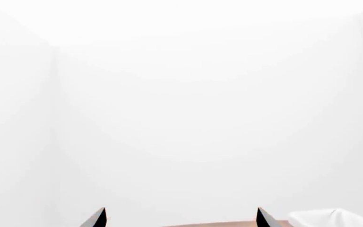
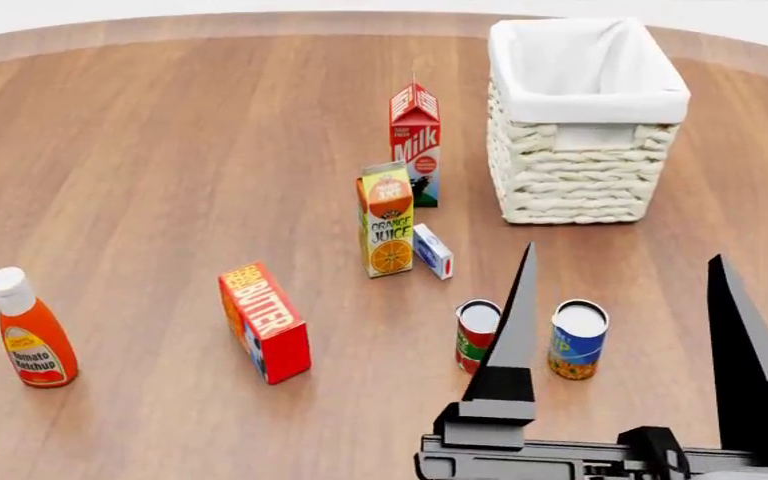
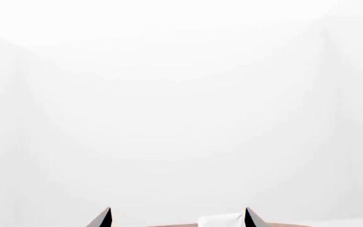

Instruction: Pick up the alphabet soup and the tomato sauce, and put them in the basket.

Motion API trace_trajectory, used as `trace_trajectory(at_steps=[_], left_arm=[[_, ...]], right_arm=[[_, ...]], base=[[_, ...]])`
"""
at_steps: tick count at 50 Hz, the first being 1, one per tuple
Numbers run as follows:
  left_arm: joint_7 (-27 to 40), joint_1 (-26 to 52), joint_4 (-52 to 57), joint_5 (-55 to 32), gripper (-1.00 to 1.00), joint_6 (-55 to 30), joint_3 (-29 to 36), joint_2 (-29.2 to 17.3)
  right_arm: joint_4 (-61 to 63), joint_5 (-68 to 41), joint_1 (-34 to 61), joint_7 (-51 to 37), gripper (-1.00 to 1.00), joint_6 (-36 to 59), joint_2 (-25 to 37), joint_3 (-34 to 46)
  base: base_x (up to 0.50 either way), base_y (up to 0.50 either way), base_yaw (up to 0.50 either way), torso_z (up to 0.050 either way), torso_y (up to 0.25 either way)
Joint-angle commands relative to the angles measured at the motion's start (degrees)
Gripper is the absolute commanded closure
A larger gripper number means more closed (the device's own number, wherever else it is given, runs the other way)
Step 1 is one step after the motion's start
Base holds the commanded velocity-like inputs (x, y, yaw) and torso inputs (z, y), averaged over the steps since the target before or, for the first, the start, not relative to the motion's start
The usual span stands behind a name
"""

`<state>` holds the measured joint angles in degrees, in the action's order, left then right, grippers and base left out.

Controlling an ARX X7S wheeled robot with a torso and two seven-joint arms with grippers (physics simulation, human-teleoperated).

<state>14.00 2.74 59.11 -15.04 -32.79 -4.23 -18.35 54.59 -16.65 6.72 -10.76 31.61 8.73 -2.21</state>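
Note:
The alphabet soup [image 2: 578, 340], a blue can with an orange base, stands upright on the wooden table. Just to its left stands the tomato sauce [image 2: 475, 335], a red and green can partly hidden by one finger of my right gripper [image 2: 624, 252]. That gripper is open and raised in front of both cans, with the soup showing between its fingers. The wicker basket [image 2: 578, 180] with white lining stands farther back on the right. Both wrist views face a white wall. My left gripper [image 1: 181, 210] and right gripper [image 3: 177, 209] are open and hold nothing. The basket's cloth [image 1: 332, 218] [image 3: 222, 220] peeks in low.
A milk carton [image 2: 415, 140], an orange juice carton [image 2: 387, 220] and a small white-blue box [image 2: 432, 251] stand left of the basket. A red butter box [image 2: 265, 322] and a ketchup bottle [image 2: 31, 335] stand further left. The table's curved edge runs along the back.

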Motion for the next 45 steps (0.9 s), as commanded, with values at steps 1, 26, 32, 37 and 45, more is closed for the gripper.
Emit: trace_trajectory(at_steps=[1, 26, 32, 37, 45], left_arm=[[1.5, -1.0, 0.3, -1.3, -1.0, 1.5, 0.2, -1.2], [5.1, -1.1, -0.5, -3.1, -1.0, 3.4, 2.2, -4.3], [5.5, -1.4, -0.9, -3.1, -1.0, 4.1, 2.6, -4.7], [5.7, -1.7, -1.1, -3.3, -1.0, 4.6, 2.5, -4.9], [6.2, -1.7, -1.3, -3.5, -1.0, 4.9, 2.7, -5.3]], right_arm=[[1.9, -2.6, 1.0, -1.2, -1.0, 2.4, 0.7, -0.1], [0.8, -3.4, 0.8, -2.8, -1.0, 1.2, 2.4, 0.8], [0.7, -3.3, 1.0, -3.4, -1.0, 1.2, 2.9, 1.2], [0.7, -3.2, 0.9, -3.8, -1.0, 1.2, 3.3, 1.6], [-1.9, -1.1, -2.3, -2.9, -1.0, -4.6, 3.4, 3.2]], base=[[0.0, 0.0, 0.0, 0.0, 0.0], [0.0, -0.21, 0.0, 0.0, 0.0], [0.0, 0.0, 0.0, 0.0, 0.0], [0.15, 0.0, 0.0, 0.0, 0.0], [0.27, 0.0, 0.0, 0.0, 0.0]])
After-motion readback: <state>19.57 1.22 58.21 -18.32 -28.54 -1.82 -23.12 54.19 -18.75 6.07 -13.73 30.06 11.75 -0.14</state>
